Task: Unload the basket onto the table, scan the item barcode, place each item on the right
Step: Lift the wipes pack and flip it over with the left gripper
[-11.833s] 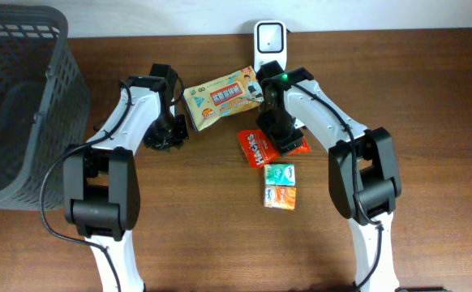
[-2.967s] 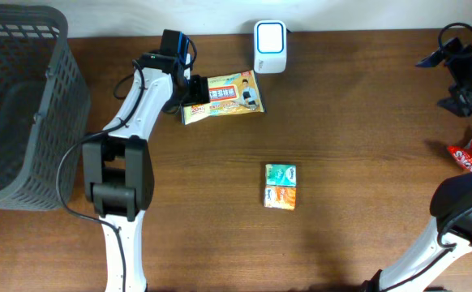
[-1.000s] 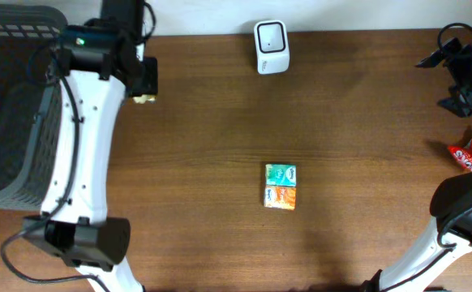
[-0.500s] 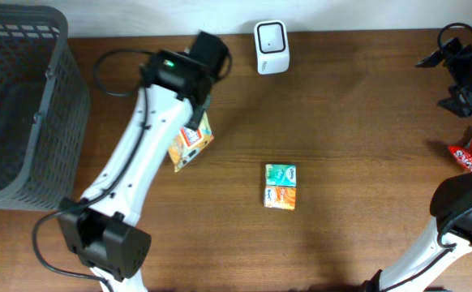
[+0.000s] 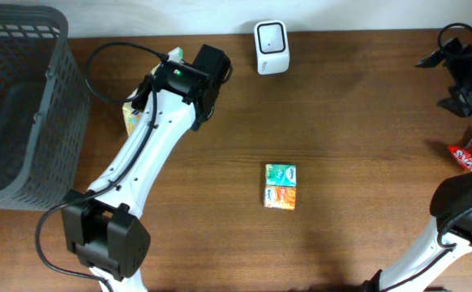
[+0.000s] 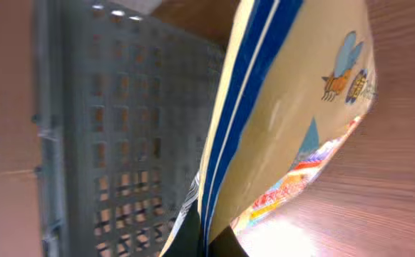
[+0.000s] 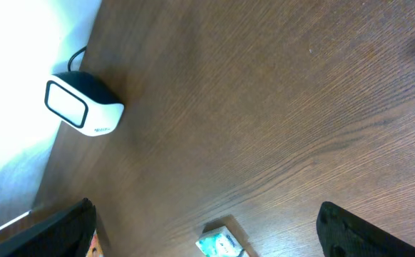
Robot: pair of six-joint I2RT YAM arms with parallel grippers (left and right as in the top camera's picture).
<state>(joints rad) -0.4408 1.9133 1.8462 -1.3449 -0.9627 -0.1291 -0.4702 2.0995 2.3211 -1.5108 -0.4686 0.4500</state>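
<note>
- My left pincer [image 6: 206, 239] is pressed together on the lower edge of the cream and yellow foil snack packet [image 6: 293, 107], which has blue stripes and a small cartoon bee on it.
- In the left wrist view the packet fills about a third of the frame and stands on edge above the brown wooden table [image 5: 366, 227]. I cannot find a barcode on the side facing me.
- From overhead, only a corner of the packet [image 5: 129, 118] shows past the left arm. It sits just beside the dark grey plastic mesh basket [image 5: 66, 97], at the table's left end.
- The white barcode scanner with the dark face [image 5: 270, 46] stands at the back edge of the table, well apart from the packet and to its right.
- My right pincer [image 7: 206, 218] is spread wide and holds nothing. Its black fingers [image 7: 65, 228] sit at the two bottom corners of the wrist view, looking down on the scanner and bare wood.
- That arm is parked at the far right of the table, with a red sweet wrapper [image 5: 471, 151] near it at the frame's edge.
- A small green box and a small orange one lie flat mid-table, touching neither arm.
</note>
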